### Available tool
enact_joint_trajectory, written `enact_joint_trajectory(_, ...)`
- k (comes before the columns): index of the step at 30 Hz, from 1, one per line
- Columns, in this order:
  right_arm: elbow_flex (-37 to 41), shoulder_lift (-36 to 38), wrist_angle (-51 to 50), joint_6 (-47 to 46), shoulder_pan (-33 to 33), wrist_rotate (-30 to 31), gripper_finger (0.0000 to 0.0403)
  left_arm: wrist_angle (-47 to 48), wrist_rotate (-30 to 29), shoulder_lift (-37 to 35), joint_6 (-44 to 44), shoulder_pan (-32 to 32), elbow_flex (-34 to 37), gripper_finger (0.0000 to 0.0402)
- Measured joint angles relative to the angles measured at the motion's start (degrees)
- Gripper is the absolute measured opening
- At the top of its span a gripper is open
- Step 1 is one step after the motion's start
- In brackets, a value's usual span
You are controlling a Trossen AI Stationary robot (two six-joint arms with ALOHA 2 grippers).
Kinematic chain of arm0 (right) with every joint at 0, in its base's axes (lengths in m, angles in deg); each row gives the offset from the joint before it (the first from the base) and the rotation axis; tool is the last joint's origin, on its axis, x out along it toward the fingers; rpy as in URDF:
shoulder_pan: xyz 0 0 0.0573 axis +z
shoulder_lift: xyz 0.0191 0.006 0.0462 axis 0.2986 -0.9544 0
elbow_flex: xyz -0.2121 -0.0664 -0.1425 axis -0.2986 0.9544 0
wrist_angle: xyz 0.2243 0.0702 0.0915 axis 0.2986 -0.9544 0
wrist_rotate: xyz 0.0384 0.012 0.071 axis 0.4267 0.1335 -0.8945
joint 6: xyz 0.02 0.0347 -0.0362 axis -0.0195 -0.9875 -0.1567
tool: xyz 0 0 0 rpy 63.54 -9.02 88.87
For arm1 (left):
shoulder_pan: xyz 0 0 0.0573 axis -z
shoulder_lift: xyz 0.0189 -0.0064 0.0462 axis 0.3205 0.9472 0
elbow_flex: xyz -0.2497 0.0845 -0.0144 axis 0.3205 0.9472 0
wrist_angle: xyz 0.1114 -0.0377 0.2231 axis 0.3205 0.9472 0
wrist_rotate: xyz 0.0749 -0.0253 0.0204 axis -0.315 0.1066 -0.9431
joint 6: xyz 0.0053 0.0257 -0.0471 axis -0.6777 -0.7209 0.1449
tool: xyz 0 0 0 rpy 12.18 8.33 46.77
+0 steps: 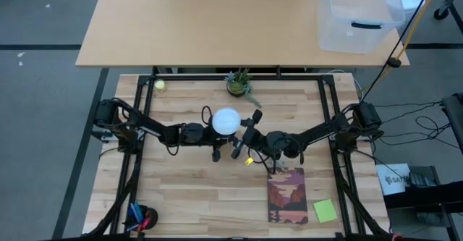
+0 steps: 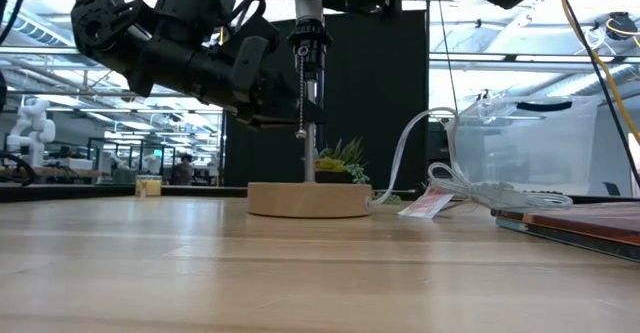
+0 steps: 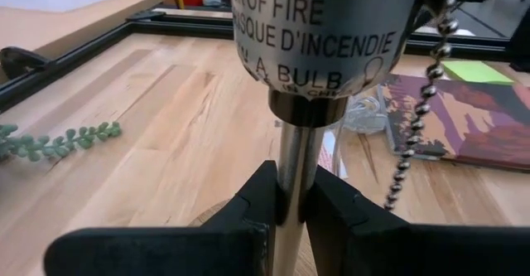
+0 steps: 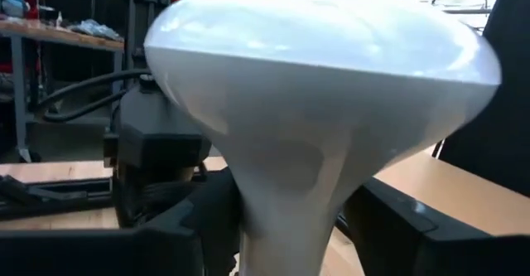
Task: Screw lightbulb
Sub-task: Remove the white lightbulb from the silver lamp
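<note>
The lamp stem (image 3: pixel 291 185) is being clamped by the left gripper (image 3: pixel 286 201) for steadiness near the worktop's middle, while the lightbulb (image 4: pixel 323 102) is being grasped at its neck by the right gripper (image 4: pixel 290 226) above the socket (image 3: pixel 327 36).

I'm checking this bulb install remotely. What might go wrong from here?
The right hand grips only the lightbulb's narrow neck, so the smooth bulb may slip or tilt and cross-thread. The left hand clamps just the thin lamp post, which may twist. The pull chain hangs beside the socket and might snag.
</note>
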Motion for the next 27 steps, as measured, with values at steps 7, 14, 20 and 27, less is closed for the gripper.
enact_joint_trajectory(7,-0.1,2.98,-7.43,1.03,-0.62,-4.04,0.0186,-0.03,4.62,-0.02,-1.16,-0.07,-0.03,0.0046)
enact_joint_trajectory(14,-0.16,6.85,-16.37,-0.23,-2.54,-13.02,0.0187,0.31,8.34,-0.02,-2.02,-0.09,-0.11,0.0046)
enact_joint_trajectory(20,-0.21,7.82,-19.44,-0.3,-5.29,-22.45,0.0185,0.76,12.47,-0.06,-2.38,-0.11,-0.09,0.0046)
enact_joint_trajectory(27,-0.27,8.08,-20.93,0.15,-9.22,-37.19,0.0187,1.12,17.2,-0.08,-3.27,-0.11,-0.04,0.0046)
